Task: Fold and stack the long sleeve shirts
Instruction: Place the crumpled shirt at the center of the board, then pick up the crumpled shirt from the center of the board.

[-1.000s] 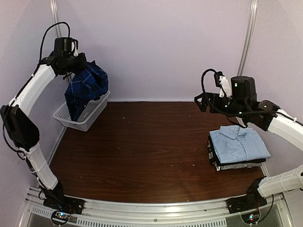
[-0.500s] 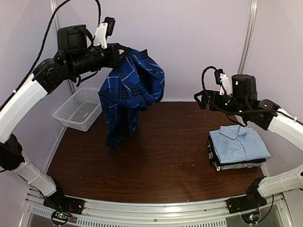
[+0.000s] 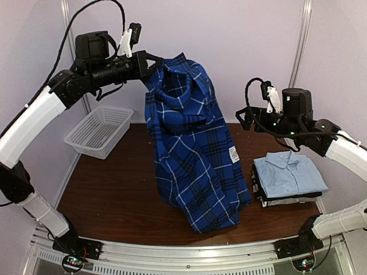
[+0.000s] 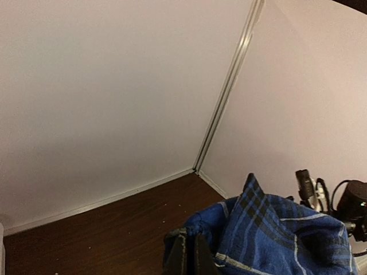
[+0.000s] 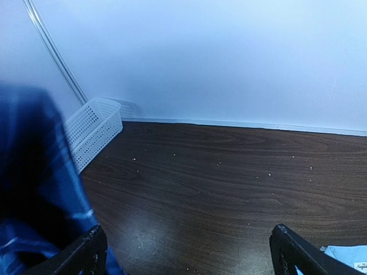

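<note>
Left gripper [image 3: 150, 65] is clamping the plaid shirt [image 3: 195, 160], dangling it right of the basket [image 3: 86, 147]; right gripper [image 5: 188, 236] is hovering wide open, unloaded.

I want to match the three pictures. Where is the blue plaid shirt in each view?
Top external: the plaid shirt hangs in the centre, from the left tool.
Left wrist: it is at the bottom right, bunched beside the tool.
Right wrist: it is at the left edge, blurred.
Shared landmark: the dark wooden table, in all three views.
</note>
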{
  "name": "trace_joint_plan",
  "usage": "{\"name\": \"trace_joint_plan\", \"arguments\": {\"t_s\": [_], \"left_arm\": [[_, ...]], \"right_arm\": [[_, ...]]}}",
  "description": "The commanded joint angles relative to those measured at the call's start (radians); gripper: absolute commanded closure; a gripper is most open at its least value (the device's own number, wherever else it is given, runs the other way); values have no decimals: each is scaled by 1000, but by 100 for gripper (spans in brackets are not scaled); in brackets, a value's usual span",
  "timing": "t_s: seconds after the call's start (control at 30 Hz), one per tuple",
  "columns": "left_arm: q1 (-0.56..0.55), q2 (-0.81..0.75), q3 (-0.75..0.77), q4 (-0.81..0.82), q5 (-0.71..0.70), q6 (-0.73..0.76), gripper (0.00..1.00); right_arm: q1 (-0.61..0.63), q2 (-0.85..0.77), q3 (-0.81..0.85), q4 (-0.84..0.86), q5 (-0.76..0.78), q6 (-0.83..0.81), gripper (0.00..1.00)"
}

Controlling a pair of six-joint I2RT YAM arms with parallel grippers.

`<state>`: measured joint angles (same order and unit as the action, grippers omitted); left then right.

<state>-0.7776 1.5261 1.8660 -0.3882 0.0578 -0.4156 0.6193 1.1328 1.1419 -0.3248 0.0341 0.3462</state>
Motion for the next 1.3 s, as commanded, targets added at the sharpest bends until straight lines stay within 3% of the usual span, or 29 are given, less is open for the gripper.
{"name": "trace_joint_plan", "arguments": {"t_s": [0.0, 0.1, 0.2, 0.3, 0.37, 0.5, 0.67, 0.9, 1.07, 1.27], "left_arm": [[124, 219, 8, -17, 272, -120, 100], [166, 401, 83, -86, 297, -104, 98], [203, 486, 123, -95, 292, -110, 52], [212, 481, 137, -130, 223, -97, 30], [215, 451, 108, -153, 175, -98, 23], [214, 330, -87, -158, 104, -113, 21], [202, 128, -399, -111, 120, -171, 24], [70, -56, -734, -15, 146, -311, 28], [-2, -53, -873, 99, 141, -422, 32], [-29, 21, -888, 170, 89, -464, 33]], "right_arm": [[-4, 15, 4, 13, -6, 16, 0], [-2, 51, 1, -1, -31, 21, 0], [8, 77, -16, -22, -61, 21, 0], [20, 82, -66, -19, -75, 25, 0], [27, 82, -110, -1, -87, 33, 0], [41, 100, -176, 42, -112, 36, 0], [72, 125, -238, 114, -139, 52, 0], [113, 225, -274, 187, -129, 130, 1], [117, 326, -273, 258, -125, 198, 8], [118, 431, -248, 320, -95, 240, 22]]}}
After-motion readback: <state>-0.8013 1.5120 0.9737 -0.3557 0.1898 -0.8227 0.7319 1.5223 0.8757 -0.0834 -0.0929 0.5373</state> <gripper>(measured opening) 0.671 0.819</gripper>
